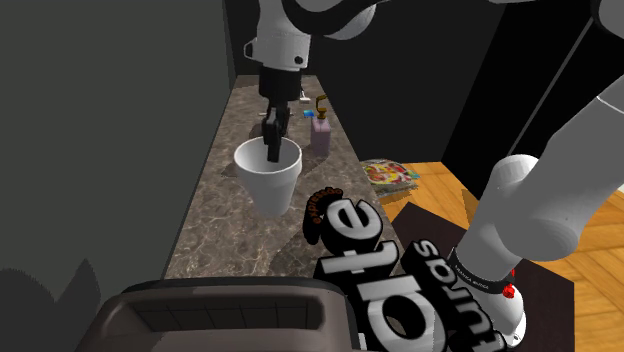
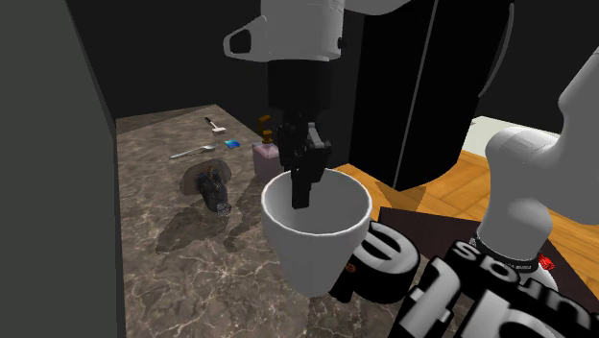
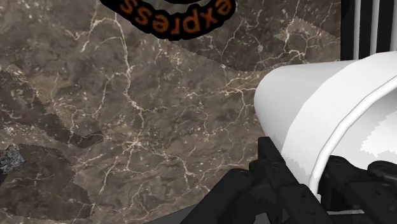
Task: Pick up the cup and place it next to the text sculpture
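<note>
The black hand [image 2: 303,182] pinches the white tapered cup [image 2: 317,245] by its rim, apparently shallowly; it could tilt into the black-and-white text sculpture [image 2: 451,302].

One cup [image 2: 317,245], one text sculpture [image 1: 350,228] (black-and-white letters), one soap bottle [image 1: 321,135], one spoon [image 2: 192,152].

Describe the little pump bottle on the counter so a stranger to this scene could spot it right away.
Find the long brown marbled counter along the dark wall. Past the white cup, nearer the counter's far end, stands a small pale lilac bottle. It is upright with a brown pump on top, unlike the spoon lying flat nearby.
</note>
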